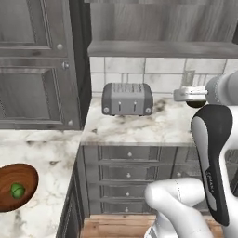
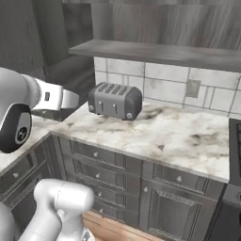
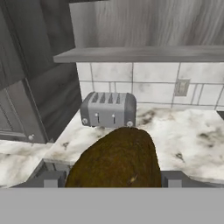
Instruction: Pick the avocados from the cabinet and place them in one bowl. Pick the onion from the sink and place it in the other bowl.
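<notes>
Olive-brown avocado (image 3: 114, 159) clamped in the end effector (image 3: 113, 178), its lower part cut off

A rendered home kitchen: marble-patterned counter (image 1: 139, 128) carrying a grey four-slot toaster (image 1: 127, 99), tiled backsplash (image 2: 164, 87), grey drawer fronts (image 1: 130, 179), and wood-grain wall cabinet (image 3: 144, 26).

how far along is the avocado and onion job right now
Done: the green avocado lies in the reddish-brown bowl. In hand: the tool grips the olive-brown avocado, away from the bowl. Left: drop it there, then the onion step.
</notes>
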